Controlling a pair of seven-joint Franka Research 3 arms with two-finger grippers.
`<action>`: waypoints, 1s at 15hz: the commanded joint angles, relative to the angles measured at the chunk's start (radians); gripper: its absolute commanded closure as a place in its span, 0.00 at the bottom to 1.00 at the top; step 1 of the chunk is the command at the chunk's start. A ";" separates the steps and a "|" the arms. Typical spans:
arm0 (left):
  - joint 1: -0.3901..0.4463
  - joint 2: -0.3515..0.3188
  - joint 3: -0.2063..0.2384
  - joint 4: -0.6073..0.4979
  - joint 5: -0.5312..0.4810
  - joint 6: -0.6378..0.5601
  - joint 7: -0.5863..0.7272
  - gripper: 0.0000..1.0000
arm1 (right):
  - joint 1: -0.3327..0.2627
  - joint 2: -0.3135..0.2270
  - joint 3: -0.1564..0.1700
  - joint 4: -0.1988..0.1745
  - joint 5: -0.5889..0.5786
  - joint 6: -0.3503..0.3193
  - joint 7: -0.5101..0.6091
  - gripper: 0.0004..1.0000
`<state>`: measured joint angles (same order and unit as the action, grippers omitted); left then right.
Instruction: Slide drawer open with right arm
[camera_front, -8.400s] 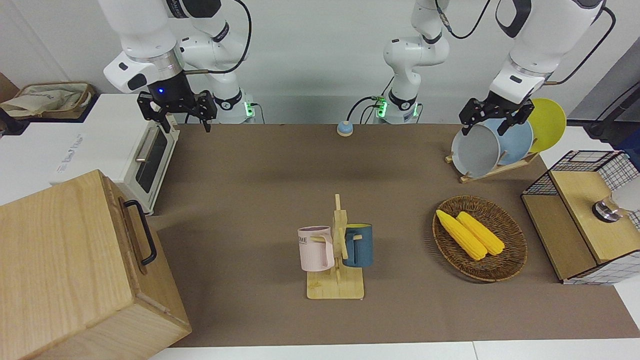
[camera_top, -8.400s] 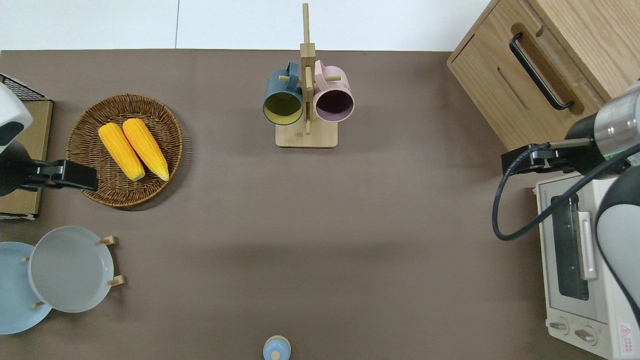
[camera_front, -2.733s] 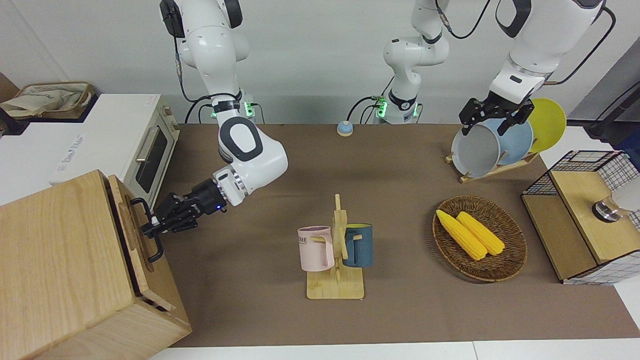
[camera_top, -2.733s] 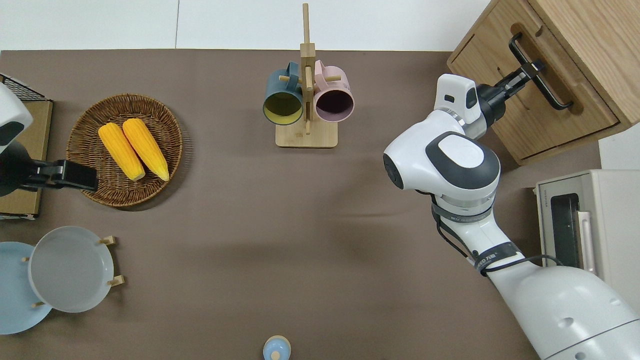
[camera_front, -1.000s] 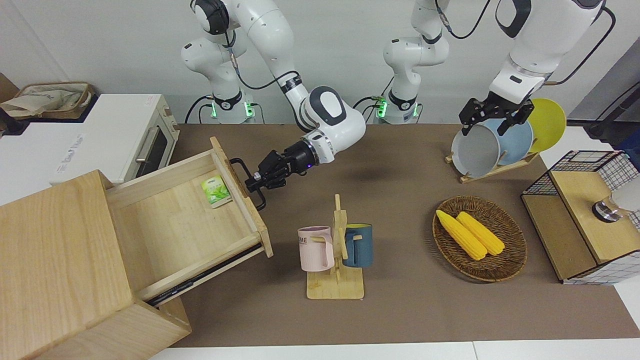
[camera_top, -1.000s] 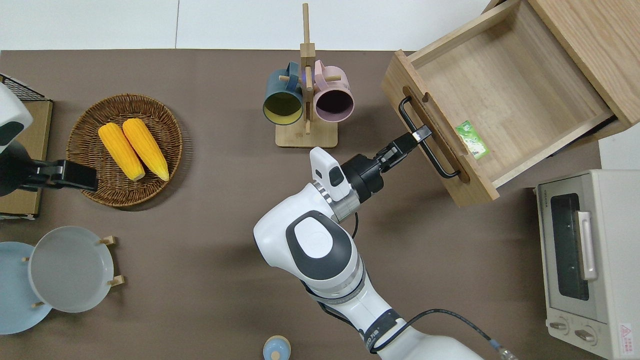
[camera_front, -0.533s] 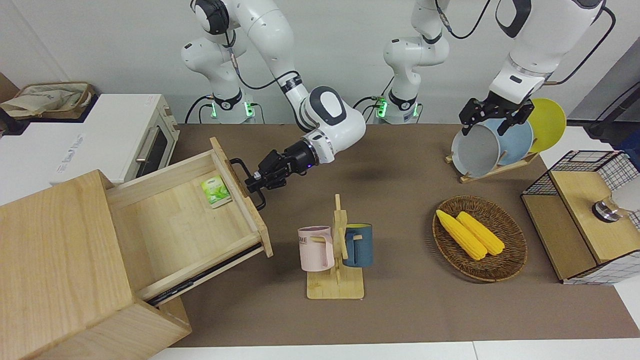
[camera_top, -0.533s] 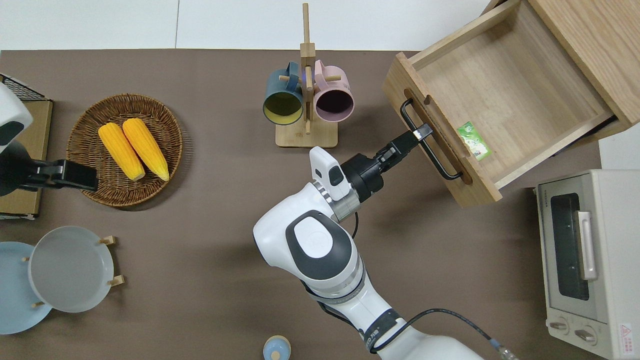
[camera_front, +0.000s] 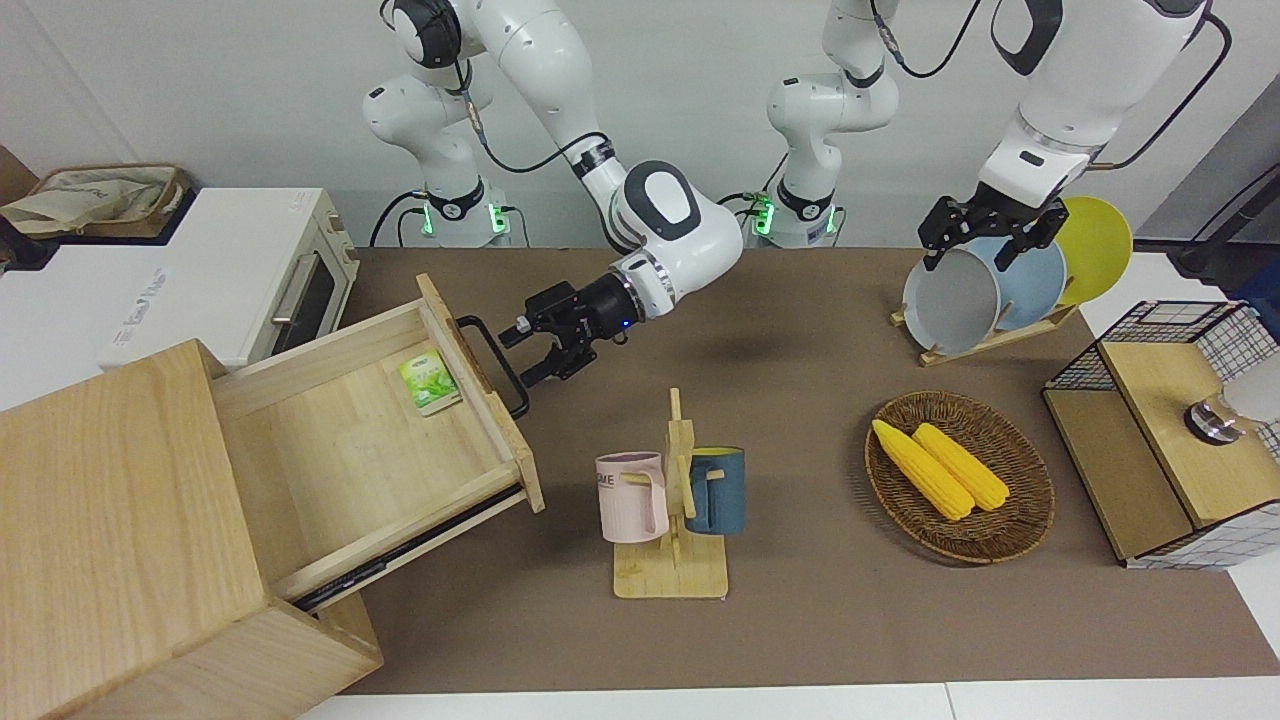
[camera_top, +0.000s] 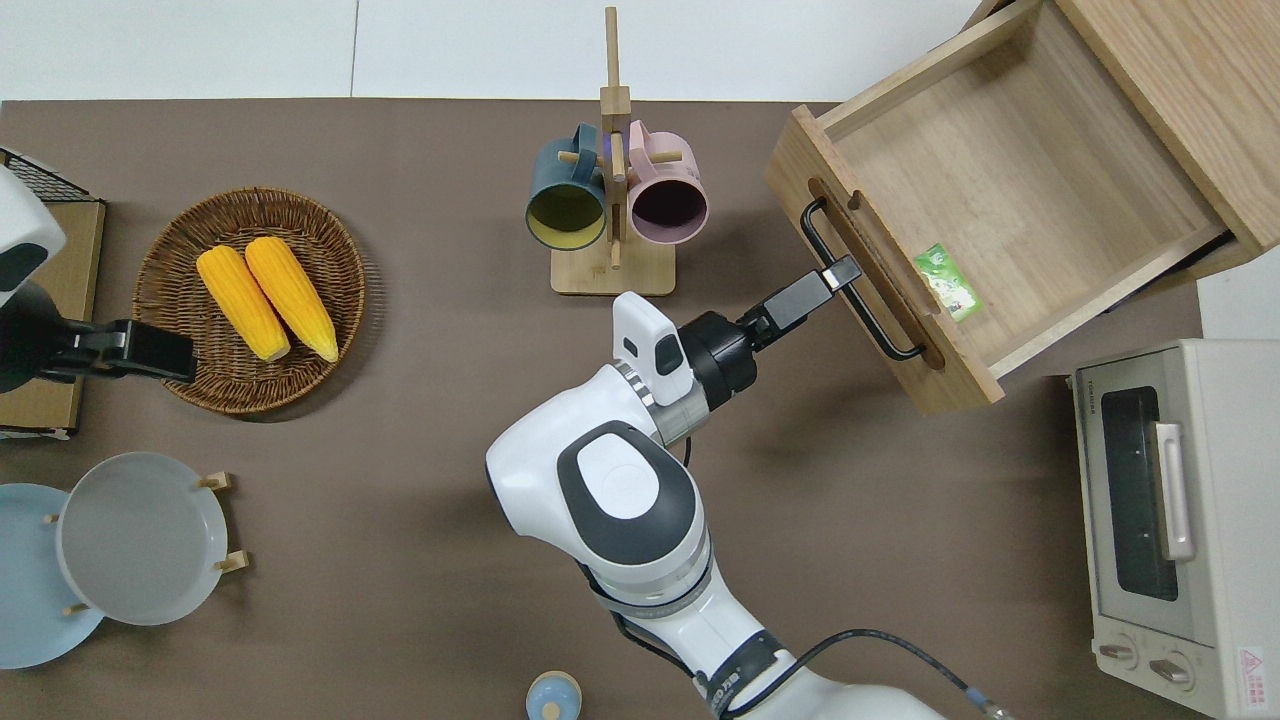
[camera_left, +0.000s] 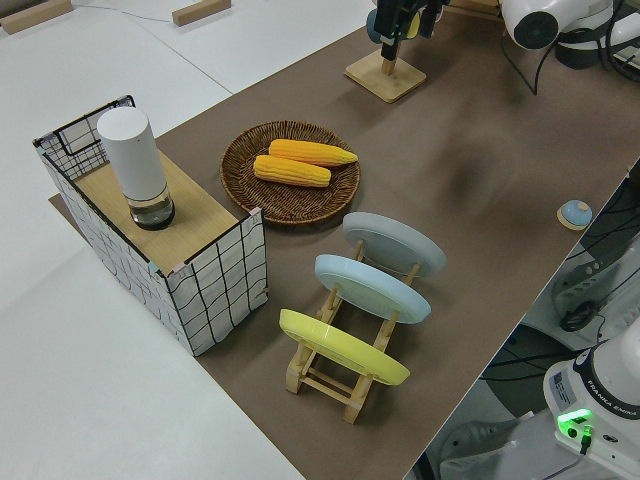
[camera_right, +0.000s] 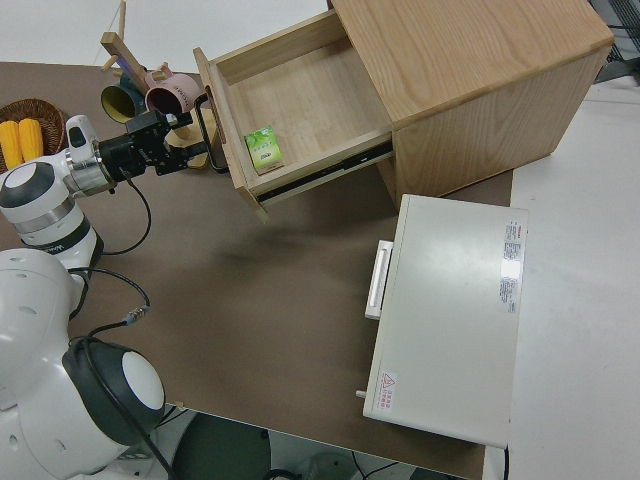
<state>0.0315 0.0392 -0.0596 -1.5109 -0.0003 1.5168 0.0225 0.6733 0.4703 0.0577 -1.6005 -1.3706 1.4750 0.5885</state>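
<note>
The light-wood drawer (camera_front: 350, 460) stands pulled far out of its box cabinet (camera_front: 110, 520) at the right arm's end of the table. It also shows in the overhead view (camera_top: 1000, 170). A small green packet (camera_front: 428, 380) lies in it near the front panel. The black loop handle (camera_front: 492, 365) sits on the drawer front. My right gripper (camera_front: 525, 355) is open, with its tips right at the handle (camera_top: 880, 322). I cannot tell whether they touch it. It also shows in the right side view (camera_right: 190, 135). My left arm is parked, its gripper (camera_front: 990, 228) open.
A wooden mug rack (camera_front: 672, 500) with a pink and a blue mug stands close to the drawer front, farther from the robots than my right gripper. A white toaster oven (camera_front: 250, 290) sits beside the cabinet. A corn basket (camera_front: 960, 480), a plate rack (camera_front: 990, 300) and a wire-mesh shelf (camera_front: 1170, 430) stand toward the left arm's end.
My right gripper pulled the drawer from shut to wide open by its handle. In the last half second it opened its fingers and let go of the handle. The drawer stays open.
</note>
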 joint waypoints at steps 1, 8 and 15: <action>0.004 0.011 -0.006 0.024 0.017 -0.020 0.010 0.01 | 0.040 -0.019 -0.009 0.086 0.175 -0.015 0.022 0.01; 0.004 0.011 -0.006 0.026 0.017 -0.020 0.010 0.01 | 0.005 -0.133 -0.007 0.162 0.468 -0.004 0.001 0.01; 0.004 0.011 -0.006 0.026 0.017 -0.020 0.010 0.01 | -0.151 -0.297 0.002 0.178 0.787 -0.002 -0.160 0.01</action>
<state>0.0315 0.0392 -0.0596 -1.5109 -0.0003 1.5168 0.0225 0.6040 0.2487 0.0430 -1.4135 -0.7055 1.4683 0.5139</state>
